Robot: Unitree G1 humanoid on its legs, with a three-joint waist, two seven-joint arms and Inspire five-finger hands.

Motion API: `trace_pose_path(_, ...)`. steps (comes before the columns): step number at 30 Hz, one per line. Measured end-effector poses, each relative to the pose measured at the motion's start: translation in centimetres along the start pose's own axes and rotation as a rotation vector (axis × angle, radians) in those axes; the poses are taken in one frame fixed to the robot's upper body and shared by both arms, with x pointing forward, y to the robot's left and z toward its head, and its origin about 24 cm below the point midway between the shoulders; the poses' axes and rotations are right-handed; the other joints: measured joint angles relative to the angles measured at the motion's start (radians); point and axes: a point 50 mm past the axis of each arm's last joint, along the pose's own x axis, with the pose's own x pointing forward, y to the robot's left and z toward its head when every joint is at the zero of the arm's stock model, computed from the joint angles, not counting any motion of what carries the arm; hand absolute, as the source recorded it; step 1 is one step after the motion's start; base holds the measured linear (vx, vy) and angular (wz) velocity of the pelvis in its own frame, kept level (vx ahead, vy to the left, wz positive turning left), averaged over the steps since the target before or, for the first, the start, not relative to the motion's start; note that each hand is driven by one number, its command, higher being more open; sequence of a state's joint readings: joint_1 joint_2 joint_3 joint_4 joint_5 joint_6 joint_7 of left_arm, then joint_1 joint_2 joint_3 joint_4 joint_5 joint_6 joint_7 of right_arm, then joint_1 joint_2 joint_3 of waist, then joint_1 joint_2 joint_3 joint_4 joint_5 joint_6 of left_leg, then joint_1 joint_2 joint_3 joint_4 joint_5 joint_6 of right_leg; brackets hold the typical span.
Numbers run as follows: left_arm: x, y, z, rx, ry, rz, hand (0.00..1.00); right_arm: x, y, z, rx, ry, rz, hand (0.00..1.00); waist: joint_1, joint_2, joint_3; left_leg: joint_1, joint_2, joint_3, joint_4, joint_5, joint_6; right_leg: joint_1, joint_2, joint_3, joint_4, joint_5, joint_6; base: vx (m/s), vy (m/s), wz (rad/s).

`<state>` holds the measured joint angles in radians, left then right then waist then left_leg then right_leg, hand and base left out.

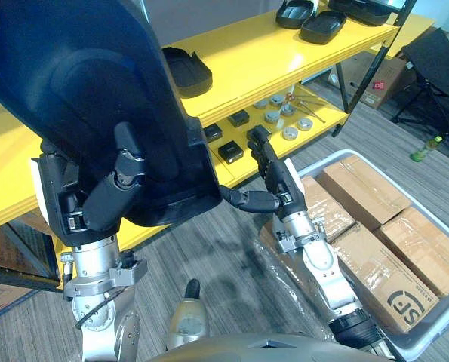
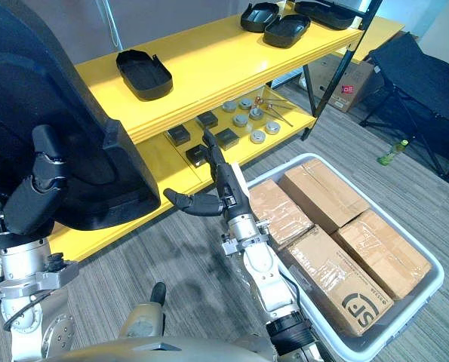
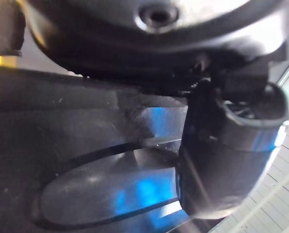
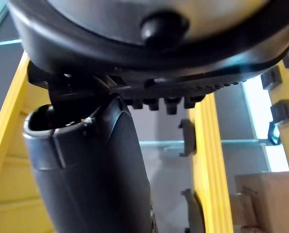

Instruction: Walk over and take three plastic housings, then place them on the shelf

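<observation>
The black plastic housing (image 1: 81, 98) is held upright in the left hand (image 1: 111, 192), thumb clamped inside its hollow, before the yellow shelf's (image 1: 262, 53) near edge, top board with several black housings on it lying ahead and rightward; the right hand (image 1: 273, 185) is spread empty beside its lower corner

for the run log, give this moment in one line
left hand shut on plastic housing | right hand open, empty | yellow shelf ahead

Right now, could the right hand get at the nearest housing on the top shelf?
Probably yes: the right hand is open and empty close before the shelf, and nothing stands between it and the housing, though it must rise.
</observation>
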<state>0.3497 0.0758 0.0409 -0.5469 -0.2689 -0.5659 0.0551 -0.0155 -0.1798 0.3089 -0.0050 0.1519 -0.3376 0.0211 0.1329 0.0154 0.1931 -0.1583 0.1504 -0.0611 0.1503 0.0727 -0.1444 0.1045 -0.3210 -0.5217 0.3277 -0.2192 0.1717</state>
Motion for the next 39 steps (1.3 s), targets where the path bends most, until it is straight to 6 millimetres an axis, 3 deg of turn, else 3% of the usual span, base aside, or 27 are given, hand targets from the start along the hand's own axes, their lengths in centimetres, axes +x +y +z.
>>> trace_pose_path(1, 0.0, 0.0, 0.0, 0.012, -0.003, 0.001, 0.0, 0.0, 0.0, 0.2, 0.021, -0.012, -0.005, 1.0, 0.003, -0.003, 0.007, -0.014, 0.0, 0.0, 0.027, -0.016, 0.0, 0.0, -0.001, 0.0, 0.002, 0.0, 0.0, -0.05, 0.08, 0.03)
trace_pose_path(4, 0.0, 0.5, 0.2, 0.068, -0.009, 0.029, 0.0, 0.3, 0.5, 1.2, 0.077, -0.079, -0.016, 1.0, 0.028, -0.004, 0.026, -0.098, -0.004, 0.001, 0.248, -0.14, 0.014, 0.004, -0.018, 0.012, 0.033, -0.013, 0.02, -0.01, 0.129, -0.08)
trace_pose_path(6, 0.0, 1.1, 0.4, 0.095, -0.018, 0.055, 0.0, 1.0, 1.4, 1.8, 0.117, -0.124, -0.064, 1.0, 0.037, -0.005, 0.027, -0.14, -0.031, 0.005, 0.409, -0.245, 0.036, 0.029, -0.056, 0.012, 0.065, -0.034, 0.041, 0.07, 0.259, 0.05)
trace_pose_path(7, 0.1, 1.2, 0.5, 0.102, -0.02, 0.059, 0.0, 1.2, 1.5, 1.9, 0.124, -0.131, -0.083, 1.0, 0.042, -0.008, 0.027, -0.143, -0.043, 0.01, 0.433, -0.267, 0.048, 0.04, -0.068, 0.01, 0.059, -0.035, 0.041, 0.13, 0.277, 0.11)
trace_pose_path(8, 0.1, 1.4, 0.6, 0.116, -0.022, 0.061, 0.0, 1.3, 1.5, 2.0, 0.133, -0.141, -0.125, 1.0, 0.051, -0.019, 0.018, -0.141, -0.069, 0.025, 0.45, -0.303, 0.082, 0.068, -0.084, 0.007, 0.032, -0.006, 0.023, 0.21, 0.295, 0.15)
trace_pose_path(9, 0.1, 1.6, 0.8, 0.124, -0.034, 0.07, 0.0, 1.5, 1.2, 2.3, 0.14, -0.155, -0.151, 1.0, 0.056, -0.012, 0.013, -0.142, -0.084, 0.031, 0.453, -0.318, 0.092, 0.054, -0.102, 0.014, 0.063, 0.052, -0.055, 0.22, 0.325, 0.18)
trace_pose_path(10, 0.2, 1.7, 0.9, 0.132, -0.041, 0.077, 0.0, 1.6, 1.1, 2.4, 0.154, -0.161, -0.159, 1.0, 0.057, -0.011, 0.011, -0.14, -0.092, 0.031, 0.448, -0.319, 0.102, 0.03, -0.118, 0.021, 0.101, 0.089, -0.087, 0.23, 0.357, 0.17)
trace_pose_path(11, 0.3, 2.3, 1.2, 0.166, -0.053, 0.093, 0.0, 1.8, 1.1, 2.6, 0.166, -0.172, -0.164, 1.0, 0.059, -0.018, 0.008, -0.128, -0.11, 0.044, 0.425, -0.315, 0.116, -0.028, -0.158, 0.041, 0.19, 0.157, -0.145, 0.22, 0.342, 0.09)
trace_pose_path(12, 0.3, 2.9, 1.4, 0.215, -0.06, 0.123, 0.0, 2.1, 1.4, 2.8, 0.17, -0.185, -0.144, 1.0, 0.055, -0.021, 0.009, -0.103, -0.119, 0.043, 0.398, -0.316, 0.138, -0.1, -0.176, 0.079, 0.331, 0.181, -0.144, 0.23, 0.29, 0.02)
trace_pose_path(13, 0.3, 3.2, 1.5, 0.232, -0.063, 0.148, 0.0, 2.2, 1.5, 2.9, 0.172, -0.191, -0.131, 1.0, 0.055, -0.02, 0.009, -0.084, -0.127, 0.04, 0.381, -0.32, 0.151, -0.13, -0.164, 0.099, 0.401, 0.162, -0.152, 0.31, 0.23, -0.02)
trace_pose_path(15, 0.3, 3.8, 1.7, 0.248, -0.071, 0.223, 0.0, 2.7, 1.7, 3.4, 0.158, -0.214, -0.086, 1.0, 0.047, -0.007, 0.013, 0.012, -0.138, 0.029, 0.304, -0.32, 0.175, -0.18, -0.064, 0.124, 0.511, 0.037, -0.151, 0.29, 0.159, 0.14)
trace_pose_path(17, 0.6, 3.8, 1.7, 0.241, -0.089, 0.231, 0.0, 3.2, 1.2, 4.2, 0.13, -0.25, -0.064, 1.0, 0.023, 0.008, 0.007, 0.075, -0.153, -0.026, 0.239, -0.307, 0.171, -0.221, 0.068, 0.138, 0.427, -0.042, -0.16, 0.26, 0.075, 0.73)
trace_pose_path(18, 1.1, 3.5, 1.6, 0.227, -0.101, 0.215, 0.0, 3.2, 0.7, 4.8, 0.116, -0.276, -0.074, 1.0, 0.007, 0.01, 0.004, 0.081, -0.162, -0.067, 0.226, -0.305, 0.171, -0.252, 0.124, 0.179, 0.358, -0.054, -0.161, 0.23, 0.003, 1.45)
trace_pose_path(19, 1.5, 3.3, 1.3, 0.213, -0.116, 0.202, 0.0, 3.1, 0.0, 5.6, 0.1, -0.314, -0.09, 1.0, -0.018, 0.011, 0.003, 0.081, -0.176, -0.131, 0.218, -0.303, 0.169, -0.303, 0.189, 0.285, 0.274, -0.054, -0.155, 0.18, -0.039, 1.51)
trace_pose_path(21, 1.9, 2.9, 0.4, 0.185, -0.107, 0.191, 0.0, 2.8, -1.2, 6.4, 0.068, -0.346, -0.123, 1.0, -0.044, 0.001, -0.003, 0.096, -0.2, -0.212, 0.211, -0.302, 0.158, -0.349, 0.236, 0.432, 0.177, -0.026, -0.112, 0.28, -0.145, 1.56)
trace_pose_path(22, 1.8, 2.9, 0.1, 0.18, -0.095, 0.191, 0.0, 2.7, -1.6, 6.6, 0.06, -0.352, -0.133, 1.0, -0.053, -0.004, -0.005, 0.103, -0.211, -0.233, 0.213, -0.305, 0.15, -0.348, 0.235, 0.456, 0.132, -0.004, -0.099, 0.41, -0.279, 1.61)
trace_pose_path(23, 1.7, 2.9, -0.2, 0.182, -0.077, 0.185, 0.0, 2.6, -2.2, 6.9, 0.068, -0.364, -0.152, 1.0, -0.057, -0.031, -0.019, 0.113, -0.246, -0.265, 0.216, -0.319, 0.13, -0.344, 0.205, 0.479, 0.039, 0.121, -0.124, 0.36, -0.284, 1.43)
trace_pose_path(24, 1.4, 2.7, -0.8, 0.165, -0.048, 0.195, 0.0, 2.5, -3.0, 7.0, 0.064, -0.368, -0.174, 1.0, -0.054, -0.004, -0.031, 0.11, -0.233, -0.29, 0.235, -0.339, 0.109, -0.326, 0.201, 0.442, 0.041, 0.152, -0.113, 0.42, -0.312, 1.26)
trace_pose_path(27, 1.2, 2.5, -1.0, 0.144, -0.024, 0.159, 0.0, 2.1, -5.1, 7.4, 0.081, -0.384, -0.224, 1.0, -0.036, 0.039, -0.055, 0.118, -0.158, -0.249, 0.197, -0.336, 0.092, -0.264, 0.238, 0.355, -0.024, 0.136, -0.143, 0.27, -0.202, 0.76)
trace_pose_path(29, 1.2, 2.4, -1.1, 0.129, -0.009, 0.133, 0.0, 1.8, -6.0, 7.6, 0.092, -0.396, -0.245, 1.0, -0.031, 0.04, -0.056, 0.129, -0.136, -0.187, 0.171, -0.319, 0.081, -0.239, 0.241, 0.326, -0.039, 0.127, -0.158, 0.17, -0.137, 0.44)
trace_pose_path(32, 1.2, 2.3, -1.2, 0.112, -0.002, 0.111, 0.0, 1.3, -6.8, 7.9, 0.136, -0.417, -0.248, 1.0, -0.04, 0.046, -0.059, 0.126, -0.121, -0.079, 0.155, -0.297, 0.092, -0.2, 0.233, 0.28, -0.075, 0.124, -0.161, 0.11, -0.051, 0.43)
trace_pose_path(34, 1.2, 2.1, -1.3, 0.102, 0.001, 0.109, 0.0, 0.6, -7.0, 8.2, 0.142, -0.429, -0.249, 1.0, -0.051, 0.045, -0.061, 0.121, -0.127, -0.033, 0.134, -0.27, 0.086, -0.182, 0.213, 0.245, -0.096, 0.124, -0.161, 0.05, 0.02, 0.68)
trace_pose_path(36, 1.1, 1.8, -1.5, 0.082, 0.003, 0.118, 0.0, 0.1, -6.9, 8.4, 0.132, -0.434, -0.248, 1.0, -0.063, 0.039, -0.064, 0.112, -0.153, 0.004, 0.099, -0.22, 0.075, -0.161, 0.169, 0.197, -0.128, 0.132, -0.15, 0.01, 0.068, 0.84)
trace_pose_path(37, 1.2, 1.3, -1.7, 0.061, 0.01, 0.118, 0.0, -0.1, -7.0, 8.3, 0.128, -0.433, -0.255, 1.0, -0.067, 0.036, -0.062, 0.088, -0.156, 0.038, 0.13, -0.226, 0.08, -0.137, 0.139, 0.165, -0.149, 0.141, -0.139, -0.02, 0.113, 0.99)
trace_pose_path(39, 1.1, 0.8, -1.9, 0.057, 0.026, 0.093, 0.0, -0.1, -7.0, 8.1, 0.142, -0.425, -0.268, 1.0, -0.074, 0.029, -0.058, 0.045, -0.079, 0.114, 0.198, -0.241, 0.077, -0.111, 0.1, 0.129, -0.145, 0.14, -0.136, -0.02, 0.167, 0.91)
